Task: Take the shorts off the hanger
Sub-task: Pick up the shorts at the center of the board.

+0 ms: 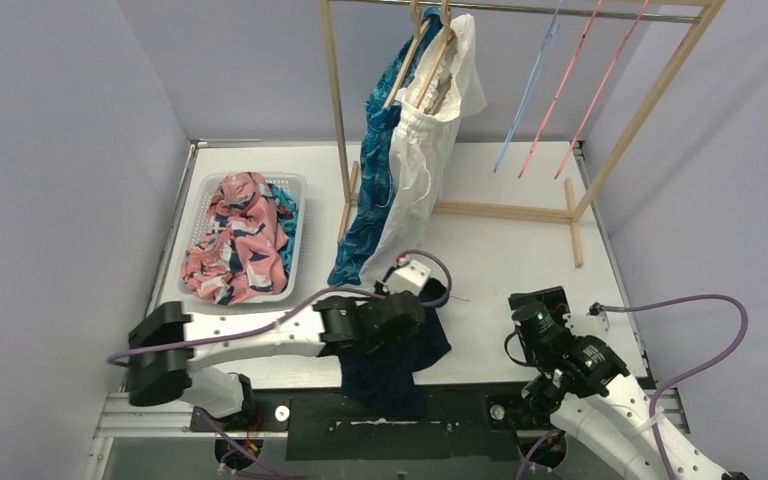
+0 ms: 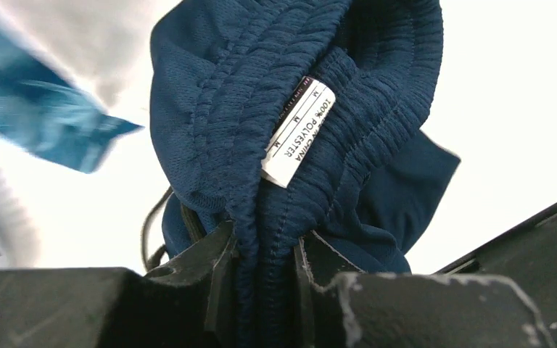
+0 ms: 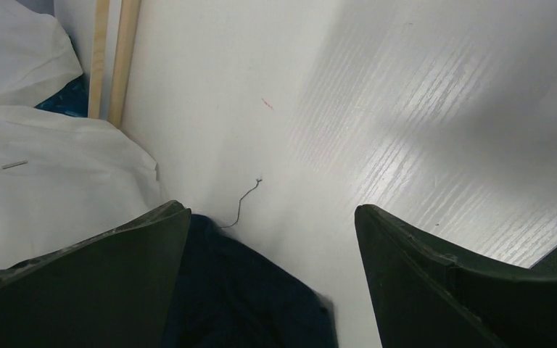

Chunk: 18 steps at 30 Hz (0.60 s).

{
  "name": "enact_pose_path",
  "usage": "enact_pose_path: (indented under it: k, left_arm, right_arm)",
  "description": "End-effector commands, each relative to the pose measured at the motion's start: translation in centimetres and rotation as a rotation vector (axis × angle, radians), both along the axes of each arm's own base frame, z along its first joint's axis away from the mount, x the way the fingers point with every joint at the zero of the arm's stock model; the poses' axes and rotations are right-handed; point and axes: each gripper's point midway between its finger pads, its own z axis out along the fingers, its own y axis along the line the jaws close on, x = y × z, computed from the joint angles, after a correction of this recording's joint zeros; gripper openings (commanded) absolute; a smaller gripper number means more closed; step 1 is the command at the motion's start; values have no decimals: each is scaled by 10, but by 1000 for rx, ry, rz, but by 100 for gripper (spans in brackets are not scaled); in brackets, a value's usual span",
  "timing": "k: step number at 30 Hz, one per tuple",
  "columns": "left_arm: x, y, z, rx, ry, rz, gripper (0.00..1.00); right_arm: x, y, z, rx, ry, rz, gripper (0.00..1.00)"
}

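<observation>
My left gripper (image 1: 412, 328) (image 2: 265, 255) is shut on the elastic waistband of the plain navy shorts (image 1: 392, 368) (image 2: 261, 94), which hang bunched over the table's near edge; their white label shows. On the wooden rack, white drawstring shorts (image 1: 422, 165) and blue leaf-pattern shorts (image 1: 373, 175) hang from wooden hangers (image 1: 428, 55), their hems reaching the table. To the right of the navy shorts, my right gripper (image 1: 532, 308) (image 3: 272, 217) stands open above the bare table.
A white basket (image 1: 300, 230) at the left holds pink-and-navy floral shorts (image 1: 235, 245) and a teal pair (image 1: 286, 205). Thin blue (image 1: 528, 105) and pink hangers (image 1: 588, 85) hang bare on the rack's right half. The rack's wooden base bar (image 1: 505, 211) crosses the table.
</observation>
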Motion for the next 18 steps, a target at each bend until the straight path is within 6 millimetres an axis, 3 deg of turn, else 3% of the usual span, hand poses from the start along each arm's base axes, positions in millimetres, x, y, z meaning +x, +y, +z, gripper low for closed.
enact_pose_path:
  k: [1,6,8,11,14,18]
  left_arm:
    - [29,45,108,-177,-217,198,0]
    - [38,99,124,-174,-273,316,0]
    - [40,106,133,-204,-263,324,0]
    - [35,72,119,-270,-138,133,0]
    - [22,42,77,-247,-10,-9,0]
    - [-14,-2,23,-252,189,-202,0]
  right_arm:
    - [8,4,1,5,-23,-6,88]
    - [15,10,0,7,-34,7,87]
    - [18,12,1,0,-34,13,87]
    - [24,14,2,-18,-35,18,87]
    - [30,19,6,-31,-36,32,87]
    - [33,23,8,-48,-13,46,88]
